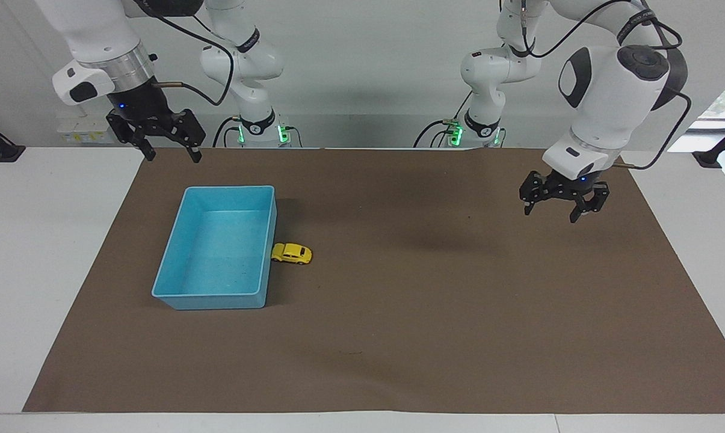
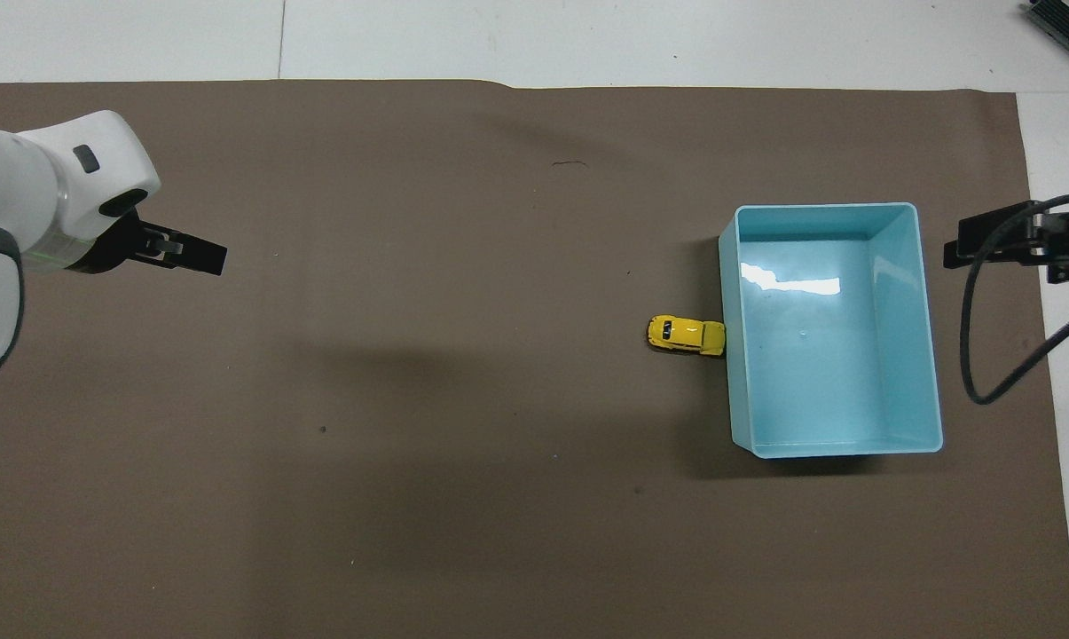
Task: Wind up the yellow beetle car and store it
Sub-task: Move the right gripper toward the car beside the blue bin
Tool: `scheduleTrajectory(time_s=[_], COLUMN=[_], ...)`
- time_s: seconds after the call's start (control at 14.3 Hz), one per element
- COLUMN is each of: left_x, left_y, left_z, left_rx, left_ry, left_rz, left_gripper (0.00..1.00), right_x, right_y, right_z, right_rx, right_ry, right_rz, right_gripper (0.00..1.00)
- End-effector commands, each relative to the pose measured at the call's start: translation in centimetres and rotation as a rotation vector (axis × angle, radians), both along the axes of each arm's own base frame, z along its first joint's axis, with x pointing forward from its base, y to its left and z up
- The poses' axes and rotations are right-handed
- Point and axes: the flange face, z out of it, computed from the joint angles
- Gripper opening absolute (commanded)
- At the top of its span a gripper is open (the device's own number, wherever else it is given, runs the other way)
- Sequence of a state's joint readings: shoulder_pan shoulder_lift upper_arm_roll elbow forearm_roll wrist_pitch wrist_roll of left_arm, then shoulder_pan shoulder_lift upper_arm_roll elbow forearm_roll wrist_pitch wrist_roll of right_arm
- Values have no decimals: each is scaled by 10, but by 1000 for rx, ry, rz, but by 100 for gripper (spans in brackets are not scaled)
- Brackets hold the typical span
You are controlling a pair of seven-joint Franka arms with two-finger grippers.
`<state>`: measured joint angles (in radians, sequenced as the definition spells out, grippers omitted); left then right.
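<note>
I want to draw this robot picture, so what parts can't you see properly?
- Yellow beetle car: too small in both views to show any wind-up part. Whether its nose truly touches the blue bin can't be told.
- Left gripper: in the overhead view the arm's white body covers part of it.
- Right gripper: the overhead view's edge cuts off its arm.
- Both arms: the facing view's top edge cuts them off.

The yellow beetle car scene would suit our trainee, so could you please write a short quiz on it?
1. True or false: the yellow beetle car lies inside the blue bin.
2. Which gripper hangs over the mat's end away from the bin? A left gripper B right gripper
3. Fill in: both grippers are ____.

Key: 1 false, it sits on the mat against the bin's outer wall; 2 A; 3 open.
</note>
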<state>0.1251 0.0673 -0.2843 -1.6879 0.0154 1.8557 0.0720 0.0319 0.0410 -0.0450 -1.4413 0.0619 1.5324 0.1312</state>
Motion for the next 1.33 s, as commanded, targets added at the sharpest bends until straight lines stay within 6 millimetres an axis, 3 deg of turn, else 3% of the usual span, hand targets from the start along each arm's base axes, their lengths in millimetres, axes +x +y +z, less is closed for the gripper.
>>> scheduleTrajectory(time_s=[0.0, 0.28, 0.35, 0.49, 0.77, 0.91, 1.26], left_x=[-17, -35, -36, -35, -40, -42, -42], left_y=[3, 11, 21, 31, 28, 21, 28], left_z=[27, 74, 81, 81, 82, 85, 85], left_rx=[-11, 17, 16, 6, 6, 6, 8], left_ry=[14, 83, 86, 85, 79, 81, 82], left_rz=[92, 92, 111, 127, 135, 118, 130], left_gripper=[100, 100, 100, 100, 100, 100, 100], right_x=[-4, -4, -4, -4, -4, -14, -19], right_y=[0, 0, 0, -1, 17, 28, 57], right_z=[4, 4, 4, 4, 5, 3, 1], right_rx=[13, 13, 13, 13, 40, 42, 14], right_ry=[8, 8, 8, 5, 6, 31, 5], right_rz=[-16, -15, -16, -19, 20, 59, 482], right_gripper=[100, 100, 100, 100, 100, 100, 100])
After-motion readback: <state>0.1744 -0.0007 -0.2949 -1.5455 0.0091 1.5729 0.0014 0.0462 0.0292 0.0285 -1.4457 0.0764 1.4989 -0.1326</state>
